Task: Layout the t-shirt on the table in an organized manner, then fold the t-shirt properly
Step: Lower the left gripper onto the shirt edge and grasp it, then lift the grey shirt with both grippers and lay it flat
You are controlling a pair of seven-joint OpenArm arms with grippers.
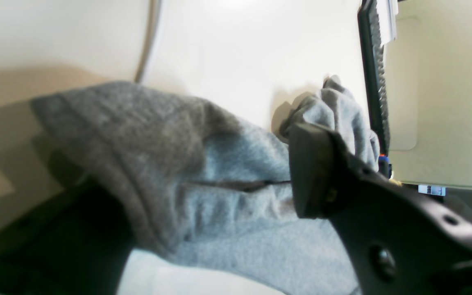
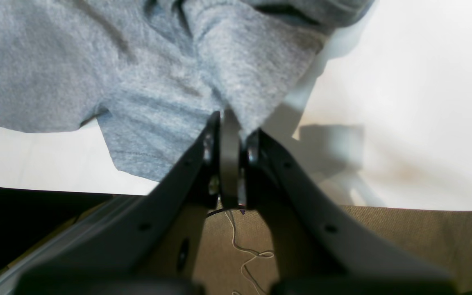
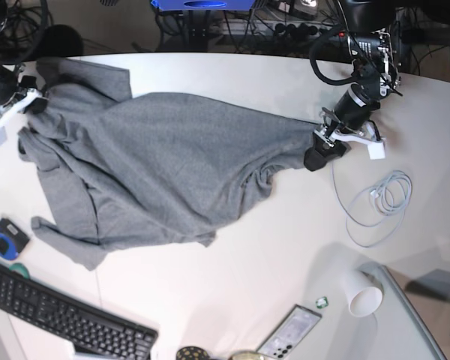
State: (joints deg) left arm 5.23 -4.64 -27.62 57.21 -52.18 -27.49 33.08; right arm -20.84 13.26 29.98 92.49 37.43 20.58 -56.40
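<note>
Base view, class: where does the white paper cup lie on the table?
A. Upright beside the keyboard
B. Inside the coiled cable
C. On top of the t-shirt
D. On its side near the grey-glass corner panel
D: the white paper cup lies tipped on its side by the grey-glass corner panel, apart from the t-shirt, coiled cable and keyboard.
</note>
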